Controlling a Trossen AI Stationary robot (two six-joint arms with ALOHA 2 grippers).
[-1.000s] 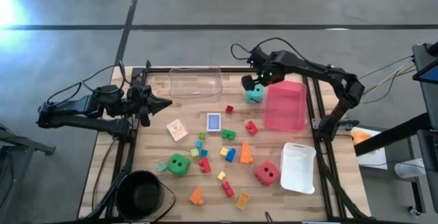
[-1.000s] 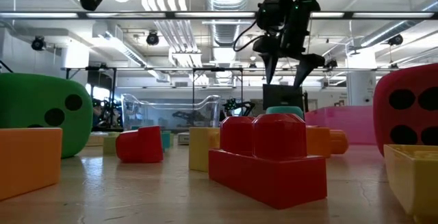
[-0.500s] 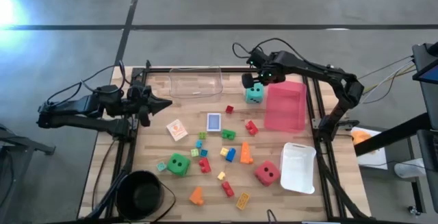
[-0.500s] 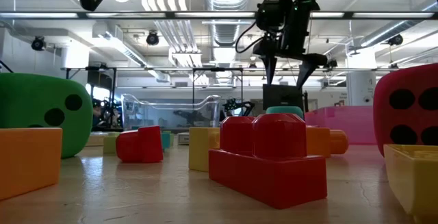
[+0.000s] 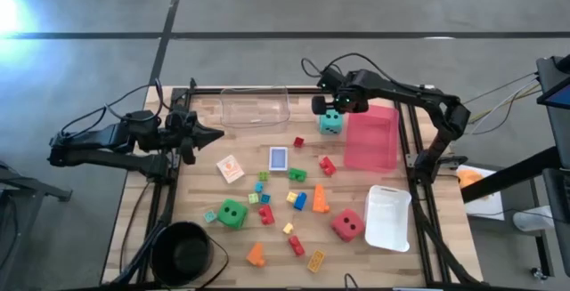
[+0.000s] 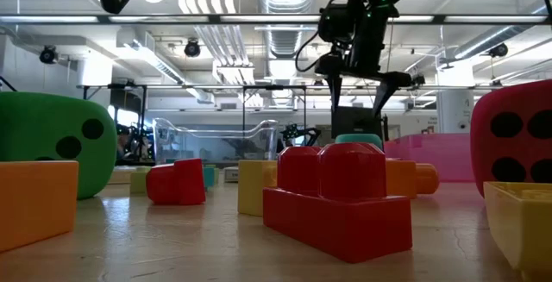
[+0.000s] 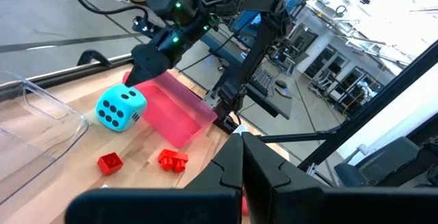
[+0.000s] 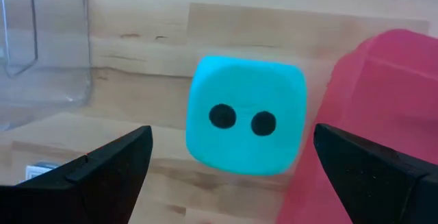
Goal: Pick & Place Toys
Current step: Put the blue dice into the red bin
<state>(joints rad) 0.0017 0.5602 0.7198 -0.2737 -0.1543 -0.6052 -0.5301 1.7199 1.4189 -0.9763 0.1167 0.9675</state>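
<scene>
On the worktop [image 5: 374, 162], a die [image 5: 330, 122] sits near the far edge, between the clear tray [image 5: 255, 108] on its left and the pink tray [image 5: 371, 137] just beside it on the right. The right tool [image 5: 331, 106] hangs directly above this die. The left tool [image 5: 214, 134] waits at the left edge. The card box [image 5: 279, 158] lies mid-worktop, bricks scattered nearer the front, a bowl [image 5: 183, 252] at the front-left corner.
</scene>
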